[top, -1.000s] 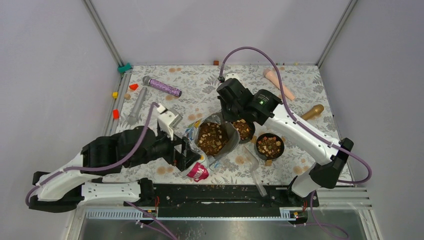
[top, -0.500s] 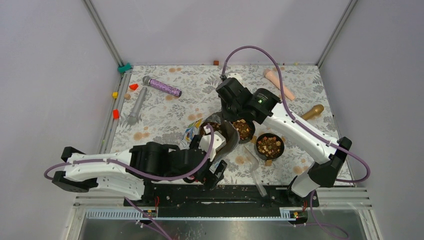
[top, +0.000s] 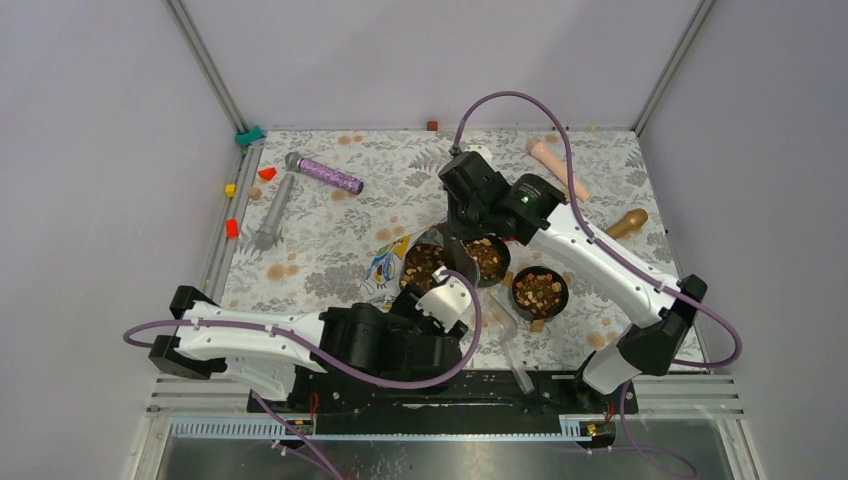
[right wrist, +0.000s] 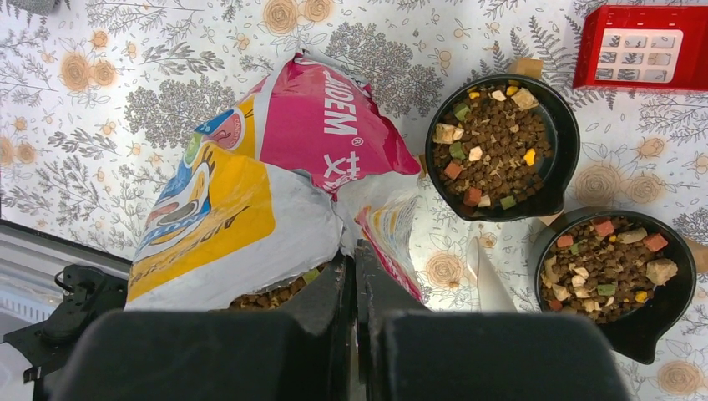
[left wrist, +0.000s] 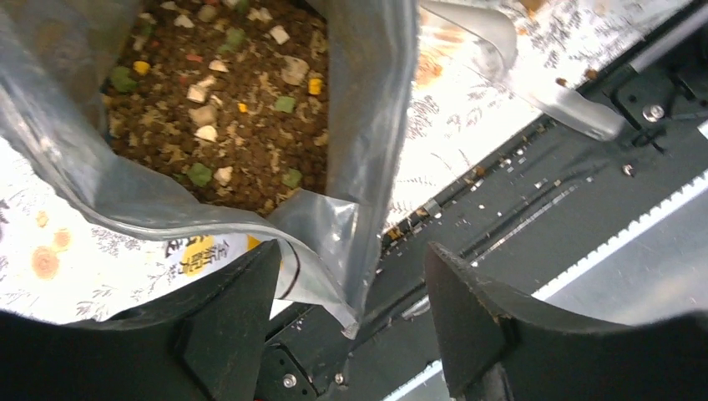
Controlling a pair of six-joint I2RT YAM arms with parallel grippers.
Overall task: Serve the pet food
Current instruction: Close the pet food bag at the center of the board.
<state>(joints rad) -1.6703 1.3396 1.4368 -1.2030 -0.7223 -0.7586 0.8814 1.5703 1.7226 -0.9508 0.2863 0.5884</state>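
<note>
2 black bowls of pet food side by side on the floral counter, just beside the open bag. More of it heaped inside the bag. Right end effector pinched together on the bag's rim. Left end effector spread apart, straddling the bag's open upper edge without gripping it.
</note>
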